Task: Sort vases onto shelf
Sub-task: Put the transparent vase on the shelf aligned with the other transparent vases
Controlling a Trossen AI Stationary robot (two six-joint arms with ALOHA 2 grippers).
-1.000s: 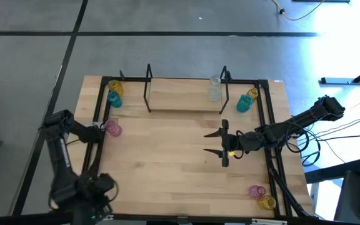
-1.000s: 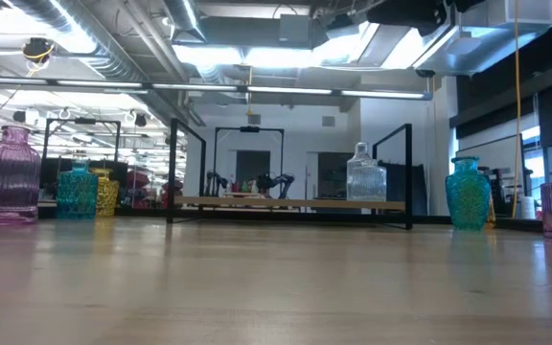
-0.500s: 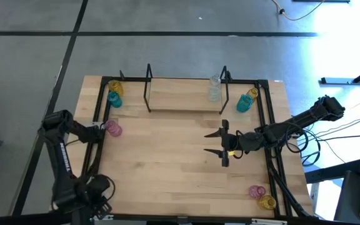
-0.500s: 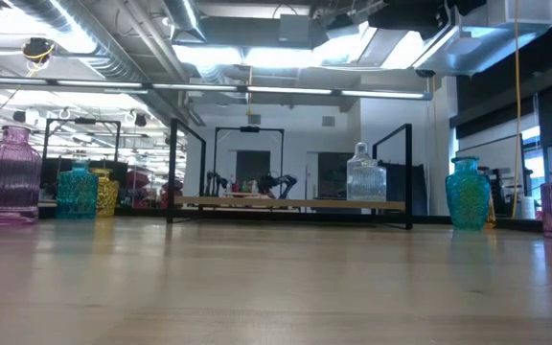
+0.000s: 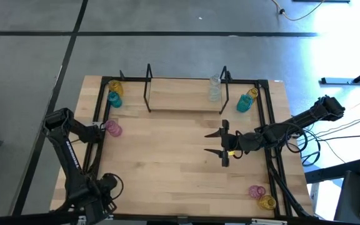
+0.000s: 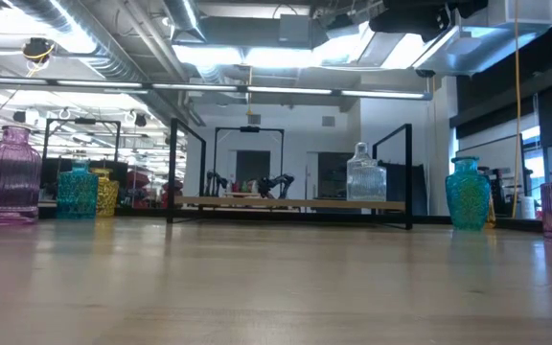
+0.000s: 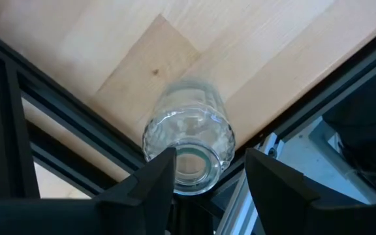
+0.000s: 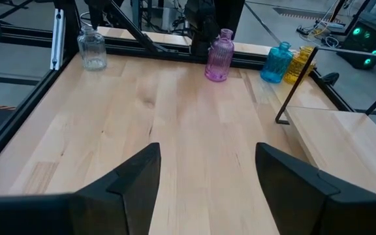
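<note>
One clear vase stands at the right end of the shelf, far centre, with the coloured vases out along the edges of the table, apparently waiting for a place. Points the left gripper straight down over a second clear vase at the near left corner, fingers partly open on either side of its mouth and gripping nothing, probably to take it by the neck. Holds the right gripper level over mid-table, jaws apart and empty, seemingly waiting.
</note>
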